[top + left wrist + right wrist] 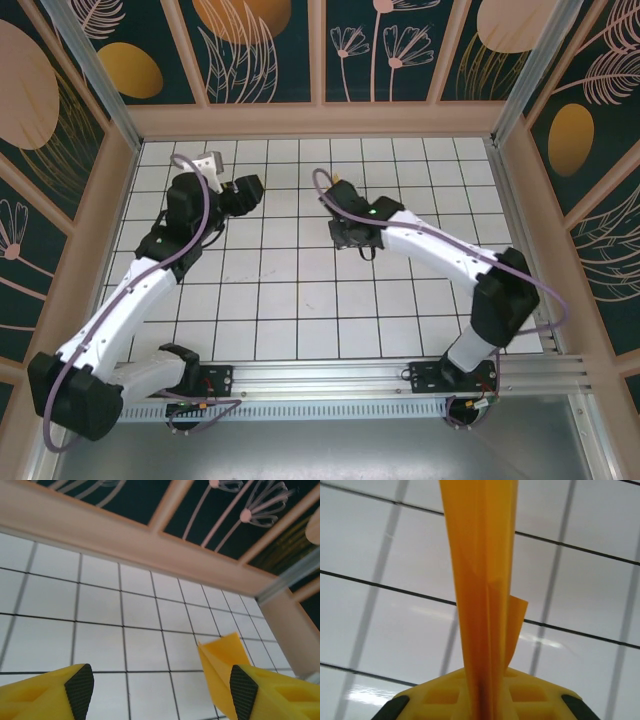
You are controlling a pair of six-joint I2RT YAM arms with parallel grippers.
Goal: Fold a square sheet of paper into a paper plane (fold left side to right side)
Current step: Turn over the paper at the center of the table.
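Pinching one paper plane (480,595): the right gripper (485,705).

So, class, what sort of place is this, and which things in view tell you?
Probably a purpose-built robot test booth, not a home: a white gridded floor, walls of printed plant-pattern panels, and a metal rail bearing the left arm and right arm.

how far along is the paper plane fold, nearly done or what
Looks late on. Done: the folded paper is already a narrow, layered strip with a centre crease, not a flat square. In hand: the right fingers are shut on one end of it, and the left fingers stand open, gripping nothing. Left: it is not yet set down, and I can't tell whether more folds are needed.
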